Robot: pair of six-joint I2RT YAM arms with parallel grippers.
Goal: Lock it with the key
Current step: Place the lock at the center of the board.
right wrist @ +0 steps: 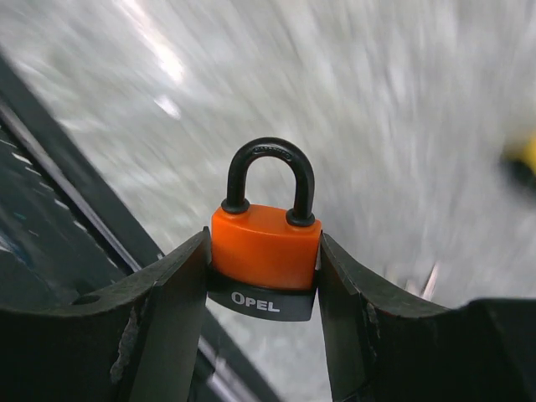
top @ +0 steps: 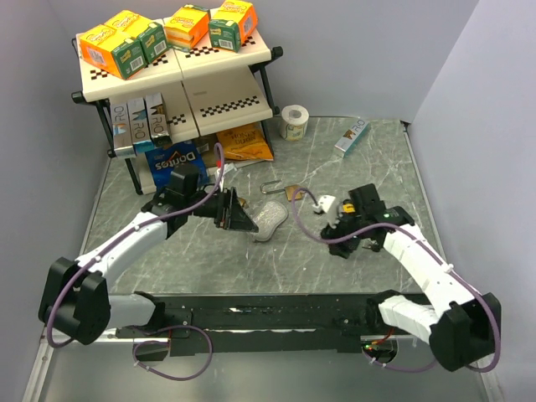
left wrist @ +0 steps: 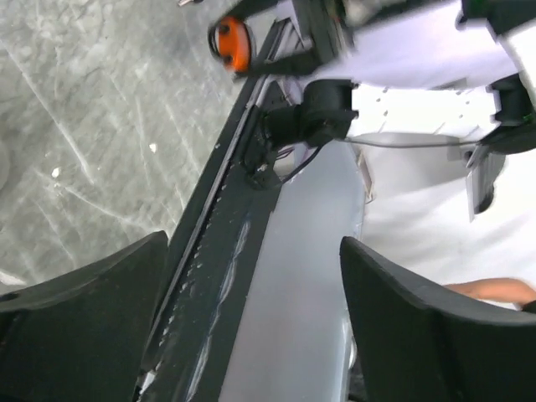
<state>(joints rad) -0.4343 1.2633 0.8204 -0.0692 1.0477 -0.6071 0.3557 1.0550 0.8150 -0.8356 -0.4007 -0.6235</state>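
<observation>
Beyond the left gripper (top: 243, 219), at the far-left corner of the table (top: 368, 167), stands a two-tier rack (top: 251, 79). Its top tier carries orange-and-yellow boxes (top: 186, 27) mixed with green ones (top: 151, 39), and the tier below holds a row of upright white cartons (top: 138, 121). Under the rack sit a blue Doritos bag (top: 176, 157) and an orange snack bag (top: 244, 144).

Past the right gripper (right wrist: 262, 251), toward the back wall, lie a roll of tape (top: 293, 123) and a small flat box (top: 352, 136), well apart from each other. A pale sponge (top: 270, 219) lies just beside the left gripper's tips. Between the two grippers is a brass-coloured lock (top: 285, 190) with its silver shackle swung open.

The padlock (right wrist: 266, 239) sits upright between the right gripper's fingers (right wrist: 180, 285), clamped on both flanks. Its body is bright orange, with a black band across the lower part reading OPEL in white. Its black shackle arches over the top with both legs seated in the body. The underside is hidden down between the fingers, so I cannot tell what is there.

The left gripper stands wide, its two dark fingers (left wrist: 84, 310) far apart with nothing between them. Its wrist view shows the table edge and the other arm with the orange padlock, blurred.
</observation>
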